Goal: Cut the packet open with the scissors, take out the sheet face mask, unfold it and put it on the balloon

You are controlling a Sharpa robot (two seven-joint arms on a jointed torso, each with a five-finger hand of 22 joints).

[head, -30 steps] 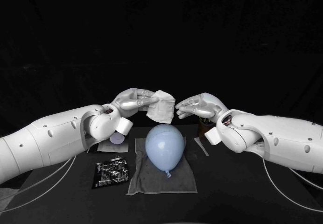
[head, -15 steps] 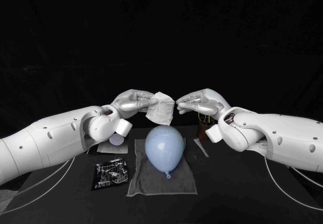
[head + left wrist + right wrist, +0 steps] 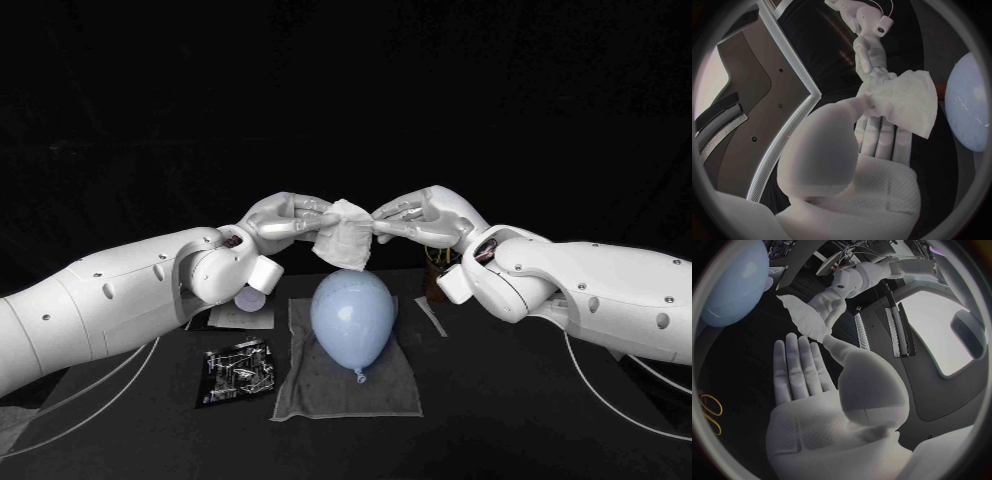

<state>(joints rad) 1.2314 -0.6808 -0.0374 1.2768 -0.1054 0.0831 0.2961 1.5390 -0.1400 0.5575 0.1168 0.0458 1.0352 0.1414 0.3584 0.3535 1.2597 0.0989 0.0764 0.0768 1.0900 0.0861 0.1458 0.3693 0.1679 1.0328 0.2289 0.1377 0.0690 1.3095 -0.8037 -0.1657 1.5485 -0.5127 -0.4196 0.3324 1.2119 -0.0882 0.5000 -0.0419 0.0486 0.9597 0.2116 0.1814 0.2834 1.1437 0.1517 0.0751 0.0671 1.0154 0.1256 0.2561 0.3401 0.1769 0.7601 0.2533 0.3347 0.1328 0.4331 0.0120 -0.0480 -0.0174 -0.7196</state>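
My left hand (image 3: 286, 218) holds a folded white sheet mask (image 3: 343, 233) in the air above the pale blue balloon (image 3: 353, 315). My right hand (image 3: 427, 218) meets the mask's upper right edge, thumb and fingertips not yet pinching it. In the left wrist view the mask (image 3: 907, 102) hangs from my left hand's fingers (image 3: 882, 132), with the right hand (image 3: 871, 50) reaching its corner. The right wrist view shows the right hand (image 3: 811, 385) with its thumb at the mask (image 3: 807, 320), the balloon (image 3: 729, 282) beyond. The cut silver packet (image 3: 238, 370) lies left of the balloon.
The balloon lies on a grey cloth (image 3: 351, 390) in the middle of the black table. Yellow-handled scissors (image 3: 437, 262) stand behind my right wrist, their loops (image 3: 711, 412) visible. A thin strip (image 3: 430, 313) lies right of the cloth and a small pale object (image 3: 253, 298) left of it.
My right hand has moved left and slightly up to the mask's edge and now touches it. The left hand has kept the mask nearly still.
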